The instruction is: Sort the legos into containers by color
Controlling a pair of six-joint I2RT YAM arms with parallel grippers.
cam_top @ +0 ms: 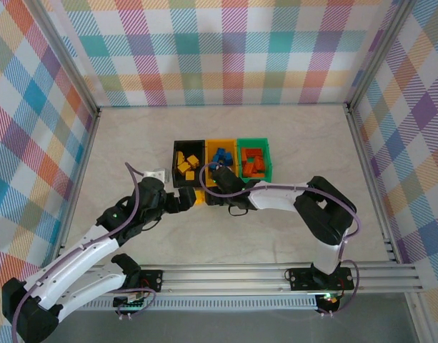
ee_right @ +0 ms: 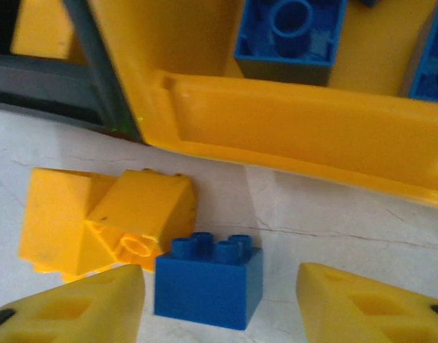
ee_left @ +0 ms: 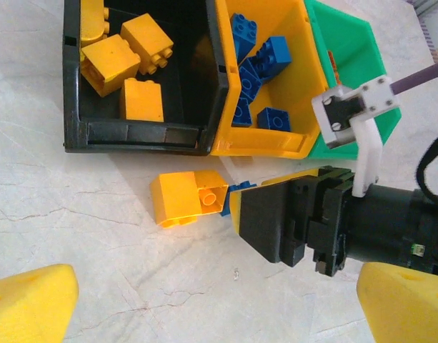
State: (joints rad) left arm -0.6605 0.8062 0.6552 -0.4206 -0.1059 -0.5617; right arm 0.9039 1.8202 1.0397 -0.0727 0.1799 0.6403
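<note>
A blue lego [ee_right: 208,282] stands studs-up on the table in front of the yellow-orange container [ee_right: 290,136]. My right gripper [ee_right: 219,307] straddles it, open: the left fingertip is close beside it and a gap shows on its right. Two yellow legos [ee_right: 104,214] lie tipped together just left of it. The left wrist view shows them [ee_left: 186,199] below the black container [ee_left: 143,132]. My left gripper [ee_left: 215,314] hangs open over bare table near them, holding nothing. From above, the left gripper [cam_top: 181,204] and right gripper [cam_top: 206,191] meet in front of the containers.
The black container [cam_top: 177,166] holds yellow legos, the yellow-orange one [cam_top: 221,145] blue legos, the green one [cam_top: 269,163] orange legos. The right arm's black wrist [ee_left: 297,221] and cable cross close to my left gripper. Plaid walls enclose the table.
</note>
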